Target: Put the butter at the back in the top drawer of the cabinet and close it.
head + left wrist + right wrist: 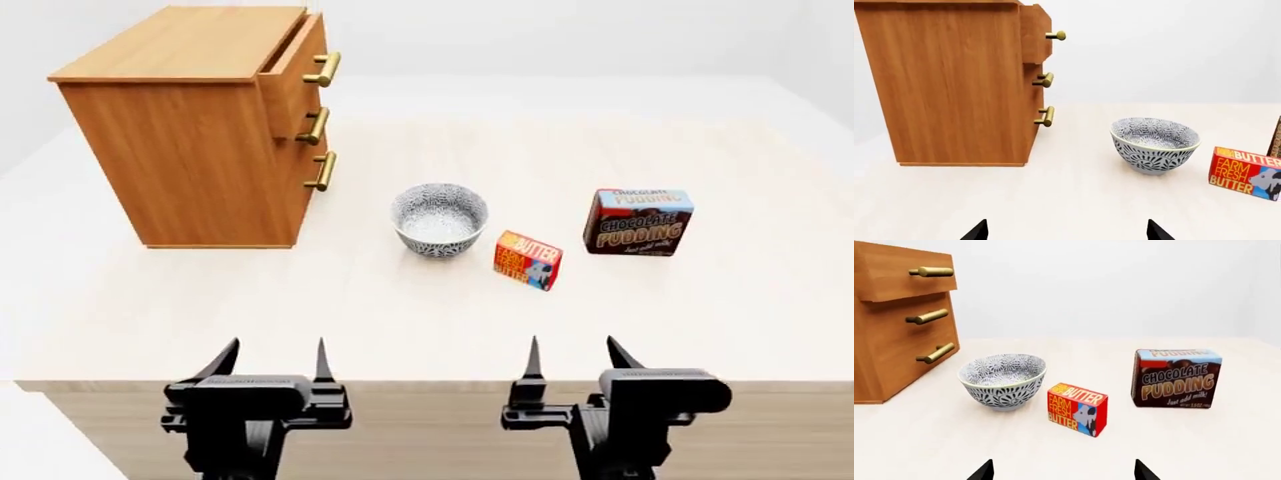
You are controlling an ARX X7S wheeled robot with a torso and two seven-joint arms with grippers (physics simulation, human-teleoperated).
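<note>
**Both hands open at the near table edge; butter at mid-table**

The left hand (271,360) and right hand (577,358) hover at the near edge of the table (400,310), fingers spread, holding nothing. The butter (529,260) stands upright near the table centre, just beside the patterned bowl (439,219). The chocolate pudding box (638,222) stands toward the right edge, apart from the butter. The cabinet (187,130) occupies the far left corner; its top drawer (296,65) protrudes slightly beyond the two lower drawers.
</note>
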